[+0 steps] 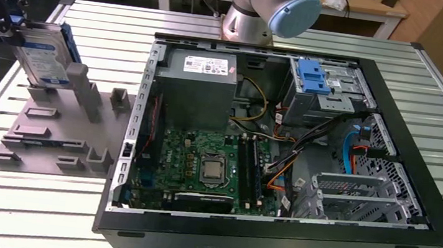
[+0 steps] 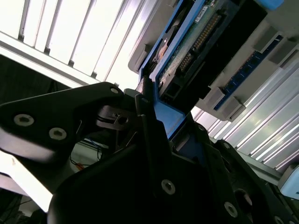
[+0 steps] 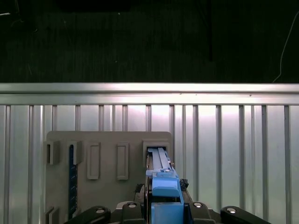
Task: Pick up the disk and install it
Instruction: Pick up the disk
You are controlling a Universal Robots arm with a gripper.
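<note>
**A:** Where is the disk [image 1: 44, 57]?

**B:** At the exterior view's left, standing on edge with its label side out. It is over the grey rack [image 1: 45, 135], which sits on the slatted bench [image 1: 29, 202]. It is well apart from the open computer case [image 1: 274, 246].

**A:** And the pincer [image 1: 16, 20]?

**B:** It is closed on the disk's upper end. In the second wrist view the black fingers [image 2: 154, 140] press against the blue carrier frame from both sides, with no gap showing.

**A:** Is it out of the rack?

**B:** I can't tell. In the first wrist view the blue edge runs straight down toward one slot [image 3: 156, 150]. The lower edge may sit in that slot or just above it. A taller grey post [image 1: 75, 85] stands just beside the disk.

**A:** So which step is this?

**B:** I'd say the pick-up: the disk is gripped and at or just leaving its slot. Nothing of the install is done.

**A:** What does the move ahead call for?

**B:** My guess is a straight pull in line with the slot, so the frame doesn't catch on the slot walls or that post. It needs a firm hold, since only one end is gripped. After that it needs enough height to clear the case's wall, and the disk turned to match a metal cage [image 1: 360, 193] inside. I can't tell which bay is meant.
</note>
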